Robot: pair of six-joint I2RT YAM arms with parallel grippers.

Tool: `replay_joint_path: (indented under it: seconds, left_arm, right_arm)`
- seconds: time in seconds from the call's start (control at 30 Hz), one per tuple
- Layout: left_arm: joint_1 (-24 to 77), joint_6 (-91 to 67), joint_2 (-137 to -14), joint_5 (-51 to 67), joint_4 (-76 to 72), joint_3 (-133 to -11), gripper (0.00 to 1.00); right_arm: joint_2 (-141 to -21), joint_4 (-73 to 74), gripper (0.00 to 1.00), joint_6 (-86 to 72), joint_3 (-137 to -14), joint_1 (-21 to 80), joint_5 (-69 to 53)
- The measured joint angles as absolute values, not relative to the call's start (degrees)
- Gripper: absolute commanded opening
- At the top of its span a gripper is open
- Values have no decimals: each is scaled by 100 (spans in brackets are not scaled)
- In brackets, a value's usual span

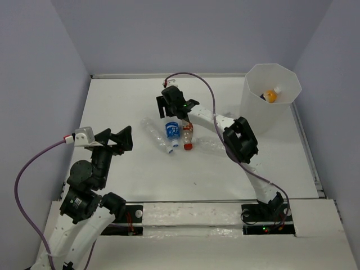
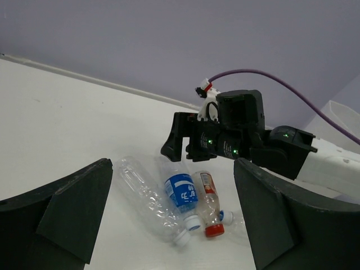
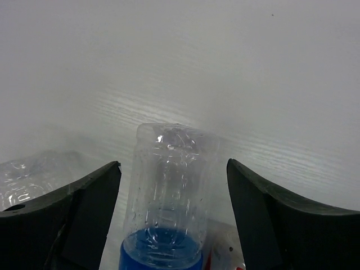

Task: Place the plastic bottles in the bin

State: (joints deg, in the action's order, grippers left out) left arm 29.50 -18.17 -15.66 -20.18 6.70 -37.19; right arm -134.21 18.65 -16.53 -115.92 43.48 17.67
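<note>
Several plastic bottles lie side by side mid-table: a clear crinkled one (image 1: 153, 134) (image 2: 143, 194), a blue-labelled one (image 1: 172, 130) (image 2: 181, 192) (image 3: 169, 191), a red-capped one (image 1: 188, 135) (image 2: 209, 203) and another clear one (image 1: 211, 145). My right gripper (image 1: 170, 109) (image 2: 185, 145) (image 3: 171, 216) is open and straddles the base end of the blue-labelled bottle, with a gap on each side. My left gripper (image 1: 121, 139) (image 2: 169, 225) stands open to the left of the bottles, holding nothing. The tall translucent bin (image 1: 251, 112) stands at the far right with an orange-filled bottle (image 1: 271, 95) inside.
The white table is walled in by lilac panels on three sides. A purple cable (image 1: 197, 84) loops over the right arm (image 1: 241, 140) between the bottles and the bin. The clear bottle's body (image 3: 22, 180) shows left of the right gripper's left finger.
</note>
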Motion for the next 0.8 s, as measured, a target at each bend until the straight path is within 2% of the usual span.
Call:
replay_joint_path:
  seconds: [0.23, 0.37, 0.47, 0.67, 0.8]
  left_arm:
    - [2950, -1817, -1566, -2018, 668, -3719, 99]
    - [2950, -1817, -1566, -2018, 668, -3719, 99]
    - [2950, -1817, -1566, -2021, 668, -3719, 99]
    - [2950, -1817, -1566, -2018, 668, -3719, 99]
    - [2950, -1817, -1573, -2018, 668, -3719, 99]
  right_arm:
    - [-14073, 2117, 71, -1710, -12123, 4351, 1712]
    - [-14158, 2154, 57, -1778, -12274, 4348, 1710]
    - [-14169, 2176, 51, -1822, -12326, 4353, 1741]
    - [-14011, 2163, 47, -1778, -12206, 4359, 1903]
    - [-13200, 1994, 45, -1662, -11649, 4359, 2029]
